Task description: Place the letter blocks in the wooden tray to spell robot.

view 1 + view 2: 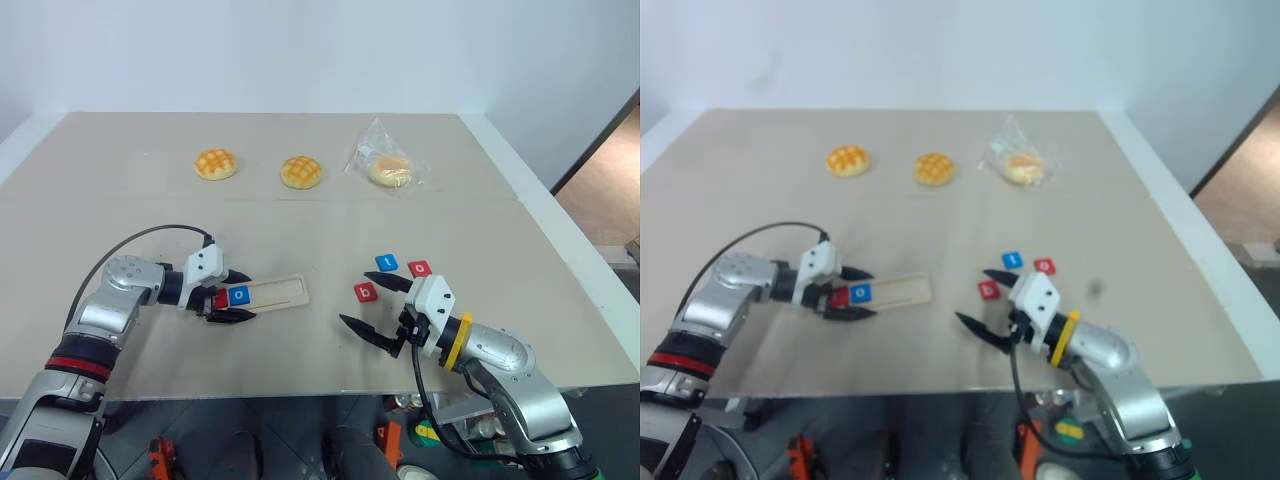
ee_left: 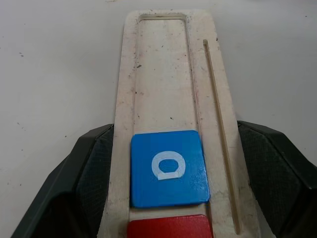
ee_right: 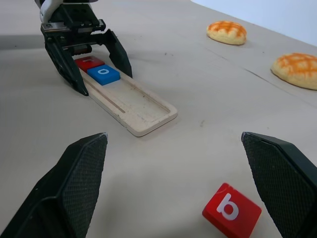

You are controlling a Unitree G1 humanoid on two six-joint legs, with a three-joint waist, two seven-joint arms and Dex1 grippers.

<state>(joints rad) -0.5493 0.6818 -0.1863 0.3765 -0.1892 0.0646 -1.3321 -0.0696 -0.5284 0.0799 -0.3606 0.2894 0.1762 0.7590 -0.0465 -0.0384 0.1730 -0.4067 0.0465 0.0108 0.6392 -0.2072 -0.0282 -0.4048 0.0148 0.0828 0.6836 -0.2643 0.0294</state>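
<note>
With red r and blue o (image 2: 168, 167) seated | left gripper (image 1: 232, 296) jaws spread astride wooden tray (image 1: 285, 291), closing on it | right gripper (image 1: 375, 308) jaws wide, empty | could nudge tray crooked pulling away

left gripper (image 1: 232, 297) jaws spread, right gripper (image 1: 374, 307) agape

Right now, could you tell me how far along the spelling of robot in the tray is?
Two blocks sit in the wooden tray: a red block and the blue o. The open left gripper straddles that end. The red b, blue t and red o remain on the table.
</note>
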